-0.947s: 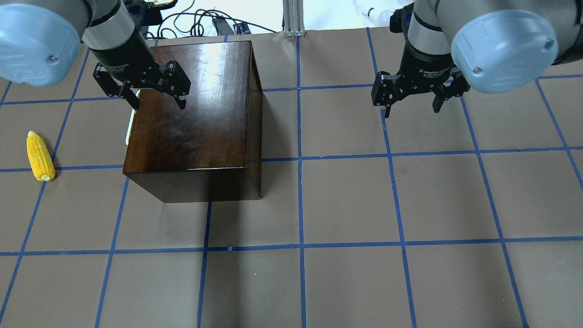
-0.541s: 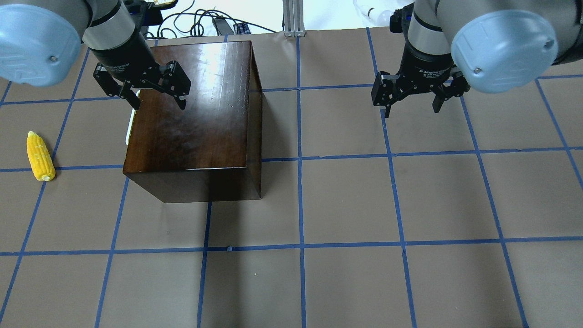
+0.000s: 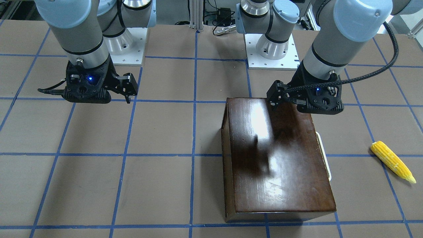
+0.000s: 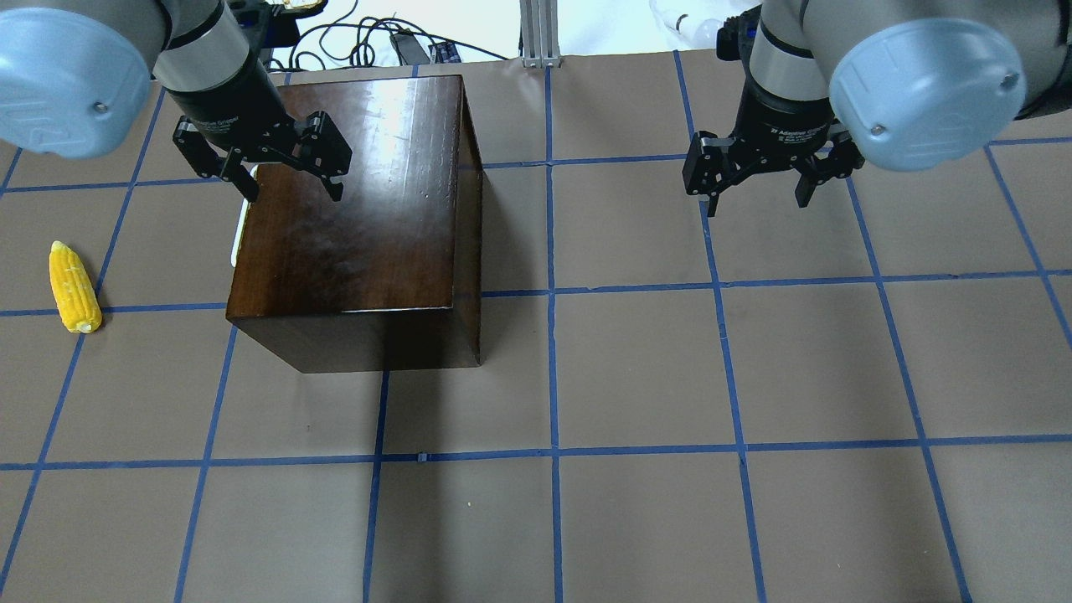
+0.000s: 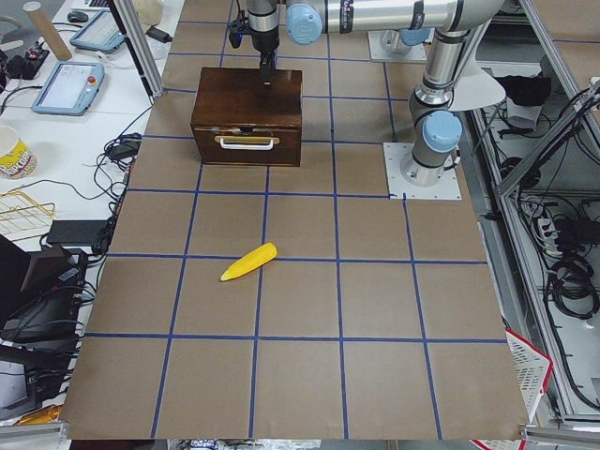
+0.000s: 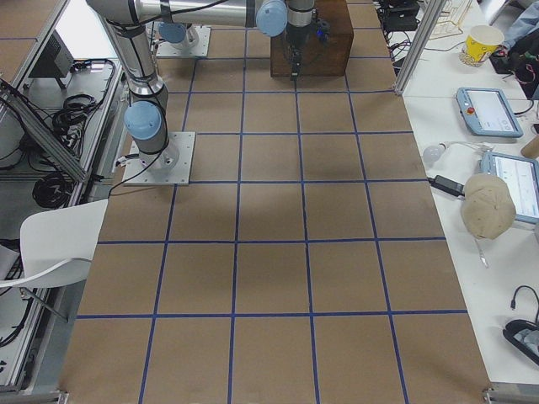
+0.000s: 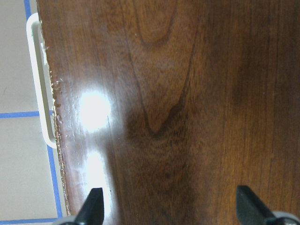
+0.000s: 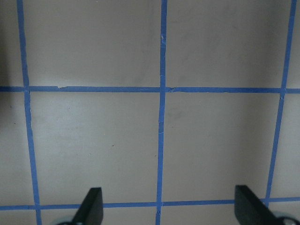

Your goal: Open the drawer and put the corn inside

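The glossy dark-brown box [image 4: 360, 218] stands left of centre. The drawer is shut in its left face, and only the drawer's cream handle [image 4: 241, 234] shows there. The handle also shows in the left wrist view [image 7: 37, 79] and the exterior left view [image 5: 247, 142]. The yellow corn [image 4: 74, 286] lies on the table left of the box, apart from it; it also shows in the front-facing view [image 3: 392, 161]. My left gripper [image 4: 293, 194] is open and empty above the box top's near left part. My right gripper [image 4: 757, 205] is open and empty above bare table [image 8: 169, 204].
The table [image 4: 636, 368] is covered in brown paper with a blue tape grid. Cables and an aluminium post [image 4: 540, 33] lie beyond its far edge. The arm bases [image 3: 271, 46] stand on white plates at the robot's side.
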